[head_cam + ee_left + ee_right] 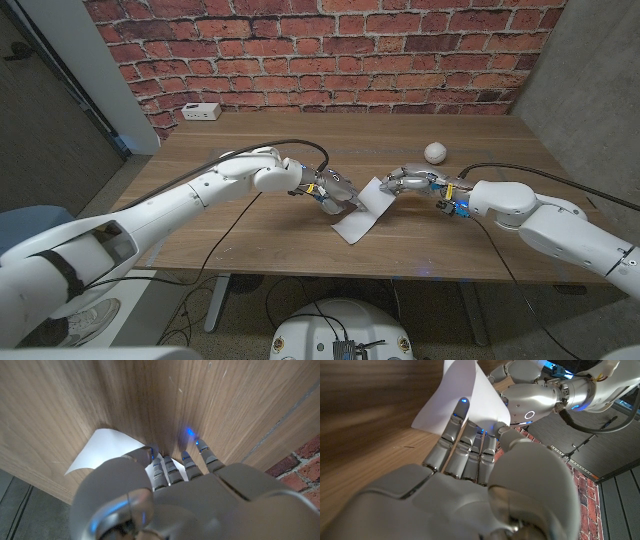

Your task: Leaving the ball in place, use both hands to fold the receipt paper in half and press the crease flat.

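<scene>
The receipt [363, 210] lies mid-table, long axis running from 7 to 1 o'clock, far end lifted. The left hand [335, 196] pins its 9 o'clock edge, and the right hand [402, 183] pinches the raised 1 o'clock corner — farther from the fold. The ball [435, 152] sits well apart at 1 o'clock.

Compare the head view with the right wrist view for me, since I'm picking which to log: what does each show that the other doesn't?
Head view alone: the ball far back on the table, a white box by the brick wall, and both arms.

Right wrist view alone: the right hand close up, fingers under the lifted paper edge.

Both: the receipt paper, the left hand and the tabletop.
</scene>
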